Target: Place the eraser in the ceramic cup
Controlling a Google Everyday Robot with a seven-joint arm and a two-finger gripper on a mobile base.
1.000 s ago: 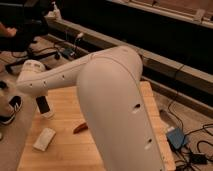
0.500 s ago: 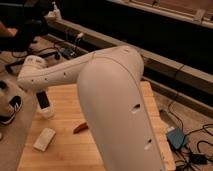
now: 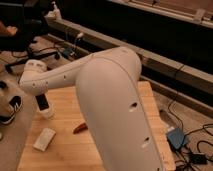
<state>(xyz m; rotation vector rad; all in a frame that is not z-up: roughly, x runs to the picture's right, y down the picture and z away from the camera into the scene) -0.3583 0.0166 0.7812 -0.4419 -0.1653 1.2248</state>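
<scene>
- The pincer (image 3: 44, 102) hangs from the white arm (image 3: 100, 85) over the left part of the wooden tabletop (image 3: 65, 150), clenched on the eraser (image 3: 43, 103), a dark block held upright.
- Directly under it stands the ceramic cup (image 3: 47, 113); the eraser's lower end is at its rim.
- A white flat block (image 3: 44, 138) lies nearer the front edge.
- A red-orange piece (image 3: 80, 128) shows beside the arm.

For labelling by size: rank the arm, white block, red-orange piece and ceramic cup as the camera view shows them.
1. Arm; nearness inflates it.
2. White block.
3. Red-orange piece and ceramic cup look alike; the end effector, above the cup, partly hides it.
</scene>
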